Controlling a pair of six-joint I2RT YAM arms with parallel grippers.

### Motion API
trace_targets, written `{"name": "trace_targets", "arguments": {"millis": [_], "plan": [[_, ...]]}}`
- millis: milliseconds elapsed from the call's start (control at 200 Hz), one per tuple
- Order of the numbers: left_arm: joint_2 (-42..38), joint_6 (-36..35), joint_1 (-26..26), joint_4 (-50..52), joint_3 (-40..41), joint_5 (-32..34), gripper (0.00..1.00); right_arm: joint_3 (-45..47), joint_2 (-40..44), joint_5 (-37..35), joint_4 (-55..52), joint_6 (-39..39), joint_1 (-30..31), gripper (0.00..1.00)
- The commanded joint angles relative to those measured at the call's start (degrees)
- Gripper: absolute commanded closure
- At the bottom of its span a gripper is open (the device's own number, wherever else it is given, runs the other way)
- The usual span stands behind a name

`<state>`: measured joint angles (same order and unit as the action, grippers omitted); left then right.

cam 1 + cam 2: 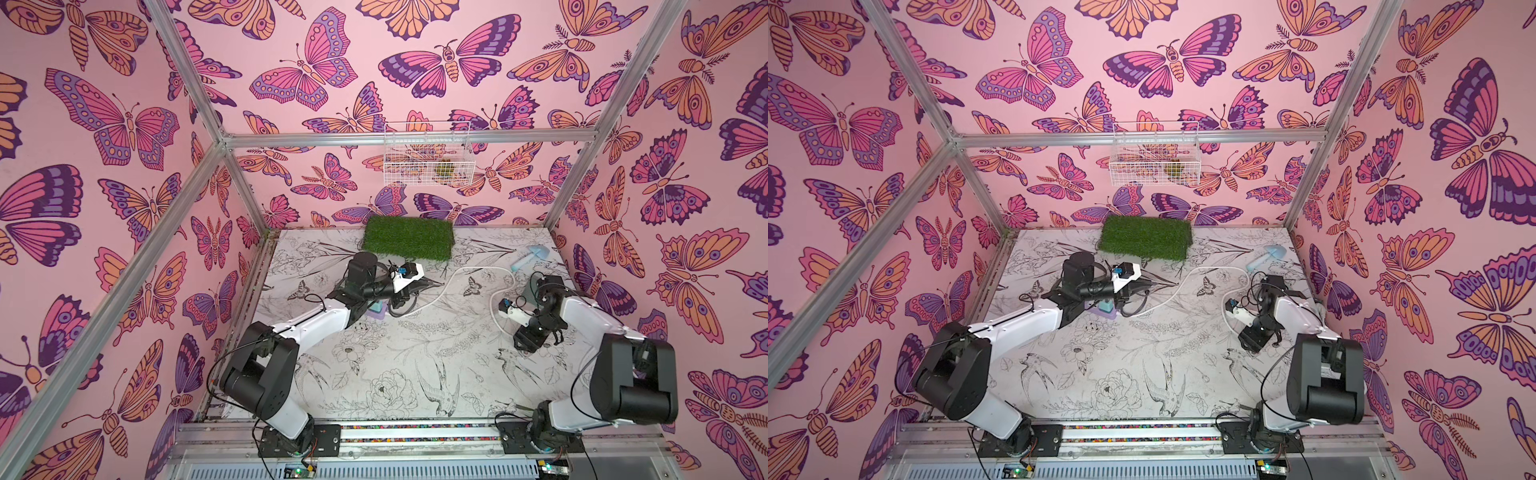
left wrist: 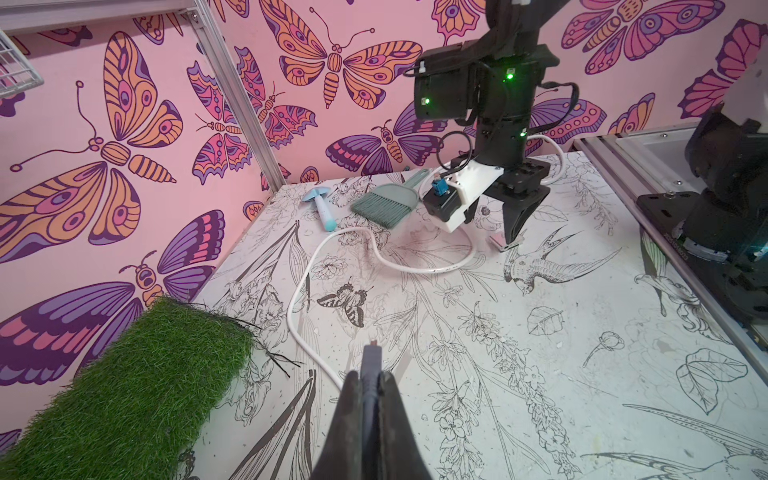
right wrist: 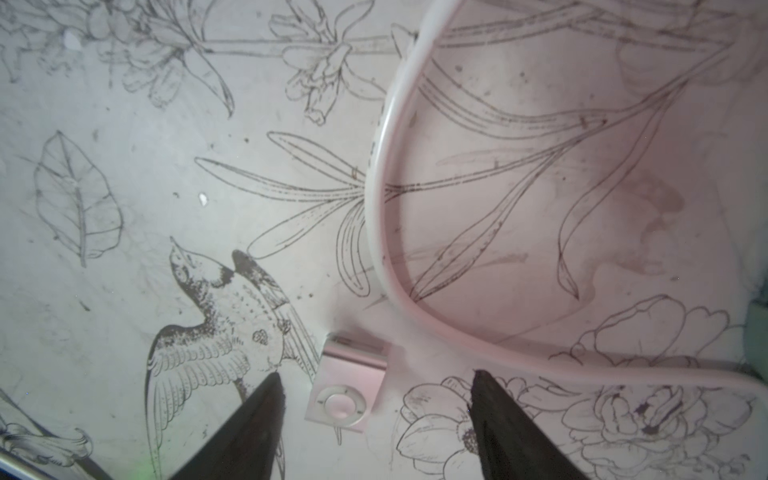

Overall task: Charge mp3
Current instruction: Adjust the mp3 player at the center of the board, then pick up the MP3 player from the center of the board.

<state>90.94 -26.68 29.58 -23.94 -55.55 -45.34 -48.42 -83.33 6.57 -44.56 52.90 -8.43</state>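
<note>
My right gripper [image 3: 376, 386] hangs point-down over the table [image 3: 124, 104] with its 2 jaws spread, nothing between them but the mp3 player [image 3: 344, 392]. The little pink square lies flat, dial up, between the fingertips [image 3: 270, 390] and touching neither. It sits skewed to the jaw line and closer to 1 tip than the other, and its clip edge faces away from the claw.

Just beyond that edge, the white cable [image 3: 380, 232] curves past and trails off beside the other jaw. It runs close to the player without clearly touching it.

My left gripper [image 2: 370, 395] is clamped shut on the cable's plug end [image 2: 371, 353], the small metal tip poking out ahead of the jaws. It is well apart from the player, across the table.

The step in hand, as I judge it, is seizing the player so the plug can be brought to it. To do it well I would centre the claw first, then rotate the wrist until the jaws meet 2 flat sides squarely. I would keep clear of the cable loop and leave the socket edge free, though I cannot tell from here which edge carries the socket.
</note>
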Motion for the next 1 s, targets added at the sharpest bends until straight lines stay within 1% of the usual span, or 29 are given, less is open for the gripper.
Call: {"name": "trace_targets", "arguments": {"millis": [0, 105, 250, 546, 616, 911, 991], "plan": [[-1.8, -0.7, -0.5, 1.0, 1.1, 0.2, 1.00, 3.4, 3.6, 1.7, -3.1, -0.8, -1.3, 0.27], [-1.6, -0.7, -0.5, 1.0, 0.9, -0.1, 1.00, 5.8, 5.6, 2.4, -2.1, -2.0, -3.4, 0.27], [-1.7, -0.6, -0.5, 1.0, 0.7, -0.3, 1.00, 5.9, 3.9, 3.4, -1.2, -3.5, -4.0, 0.32], [-1.8, -1.0, -0.5, 1.0, 1.1, 0.3, 1.00, 5.5, -0.4, 2.6, 0.2, -4.6, -4.5, 0.44], [-1.6, -0.9, -0.5, 1.0, 1.1, 0.3, 1.00, 5.4, -0.9, 1.7, 0.8, -4.9, -4.5, 0.49], [-1.0, -1.0, -0.6, 1.0, 0.7, 0.2, 1.00, 7.9, 0.5, 0.9, 2.7, -4.7, -5.4, 0.59], [-0.8, -0.9, -0.6, 1.0, 0.6, 0.2, 1.00, 7.8, 0.5, 1.8, 2.7, -4.6, -5.3, 0.65]]}}
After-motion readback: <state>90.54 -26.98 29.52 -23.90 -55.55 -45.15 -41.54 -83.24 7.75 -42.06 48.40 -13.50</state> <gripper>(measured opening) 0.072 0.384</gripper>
